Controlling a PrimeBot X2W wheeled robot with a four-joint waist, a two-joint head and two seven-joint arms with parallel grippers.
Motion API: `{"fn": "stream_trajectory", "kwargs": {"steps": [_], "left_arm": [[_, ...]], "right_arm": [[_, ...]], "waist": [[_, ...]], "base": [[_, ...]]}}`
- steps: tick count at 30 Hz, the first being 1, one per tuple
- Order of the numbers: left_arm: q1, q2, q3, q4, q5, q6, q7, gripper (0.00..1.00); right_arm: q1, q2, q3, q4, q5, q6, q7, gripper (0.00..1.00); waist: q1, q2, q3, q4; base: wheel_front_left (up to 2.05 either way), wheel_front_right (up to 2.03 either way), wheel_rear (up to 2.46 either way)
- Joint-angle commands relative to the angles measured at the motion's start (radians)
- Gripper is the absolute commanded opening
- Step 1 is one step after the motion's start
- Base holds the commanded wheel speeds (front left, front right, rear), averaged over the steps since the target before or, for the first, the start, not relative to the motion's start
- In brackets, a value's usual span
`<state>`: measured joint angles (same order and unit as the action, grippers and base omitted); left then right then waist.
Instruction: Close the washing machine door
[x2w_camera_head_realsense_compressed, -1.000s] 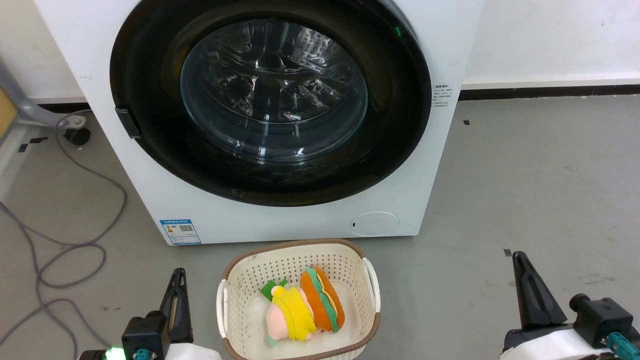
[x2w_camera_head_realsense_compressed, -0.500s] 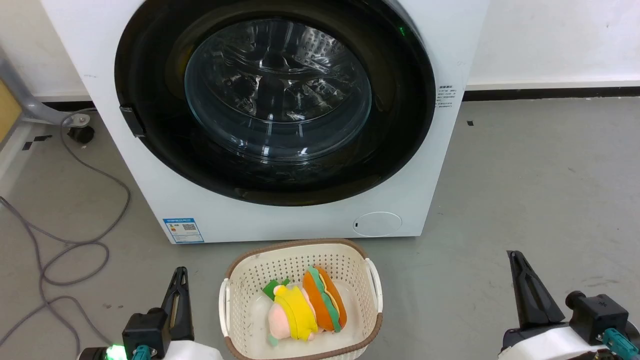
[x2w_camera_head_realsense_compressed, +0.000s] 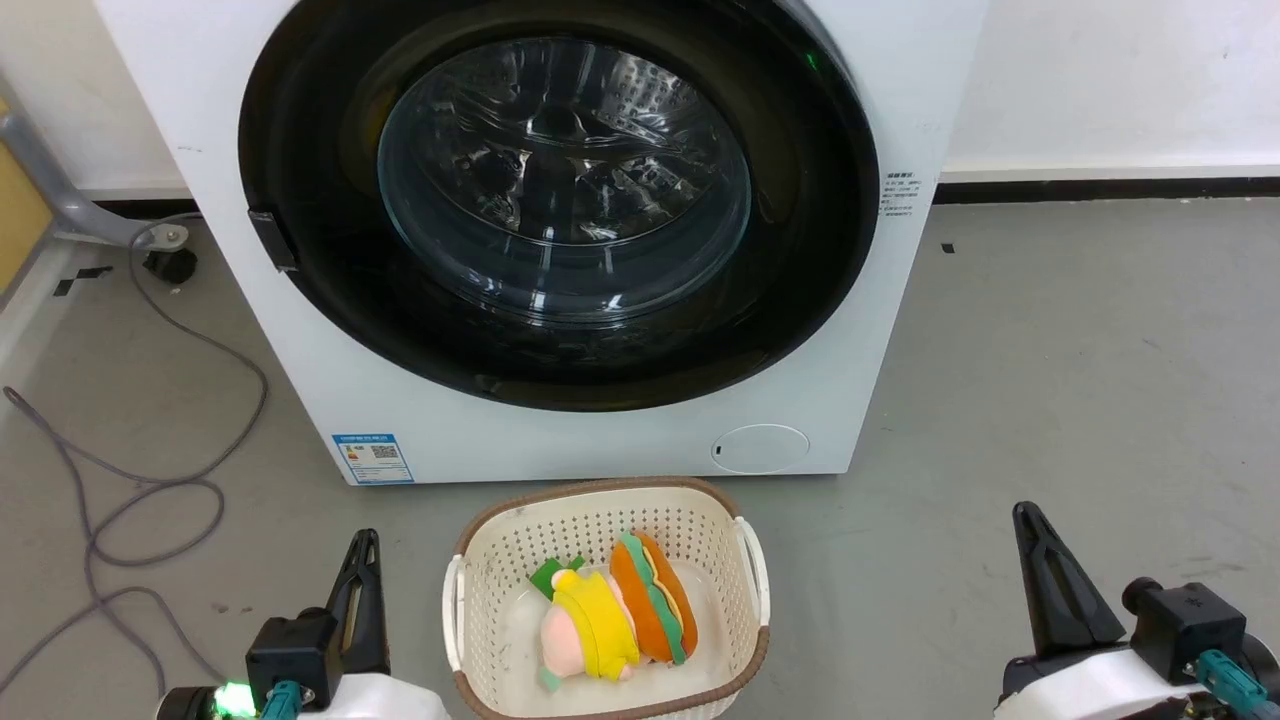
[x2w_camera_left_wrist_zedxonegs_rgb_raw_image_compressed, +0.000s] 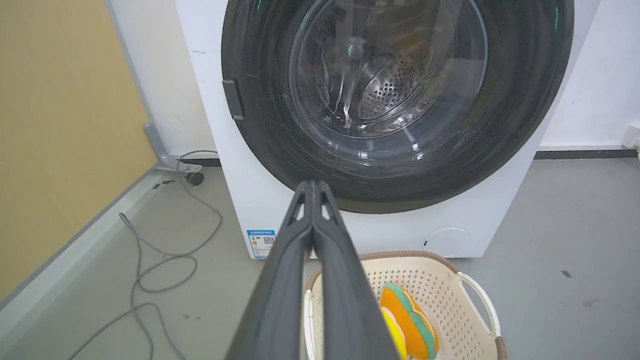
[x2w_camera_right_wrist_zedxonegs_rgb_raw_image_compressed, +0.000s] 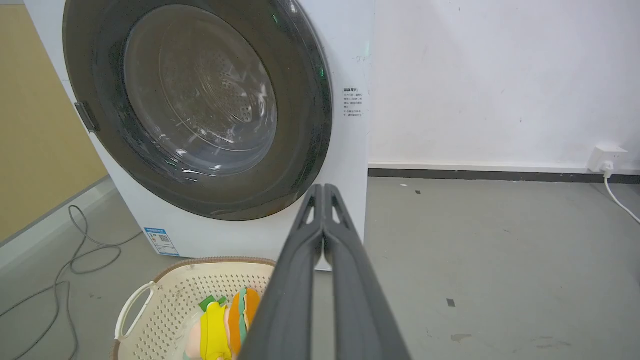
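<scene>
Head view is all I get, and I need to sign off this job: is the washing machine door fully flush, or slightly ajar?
Observer: The right wrist view looks across the washing machine door slantwise: its black rim lies flat on the washing machine front, no gap visible.
Operator: Left gripper and right gripper shut? They're side-on for me.
Observer: Yes; each wrist view shows its own two fingers pressed together to the tips.
Operator: Anything further right?
Observer: A white wall socket low on the wall, a white cable plugged in.
</scene>
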<state>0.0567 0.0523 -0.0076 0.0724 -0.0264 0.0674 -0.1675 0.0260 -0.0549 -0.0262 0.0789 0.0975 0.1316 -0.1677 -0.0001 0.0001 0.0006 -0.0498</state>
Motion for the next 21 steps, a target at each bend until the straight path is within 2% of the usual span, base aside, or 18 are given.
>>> {"fn": "stream_trajectory", "kwargs": {"steps": [1, 21], "left_arm": [[-0.015, 0.000, 0.002, -0.007, 0.009, -0.003, 0.005, 0.00], [-0.026, -0.001, 0.004, -0.023, 0.013, -0.019, 0.046, 0.00]], "right_arm": [[-0.009, 0.002, 0.002, -0.008, -0.003, 0.000, 0.005, 0.00], [-0.013, 0.002, 0.008, -0.026, -0.027, 0.000, 0.046, 0.00]], "waist": [[0.0001, -0.0001, 0.000, 0.001], [0.0001, -0.0001, 0.000, 0.013]], "base": [[0.00, 0.00, 0.00], [0.00, 0.00, 0.00]]}}
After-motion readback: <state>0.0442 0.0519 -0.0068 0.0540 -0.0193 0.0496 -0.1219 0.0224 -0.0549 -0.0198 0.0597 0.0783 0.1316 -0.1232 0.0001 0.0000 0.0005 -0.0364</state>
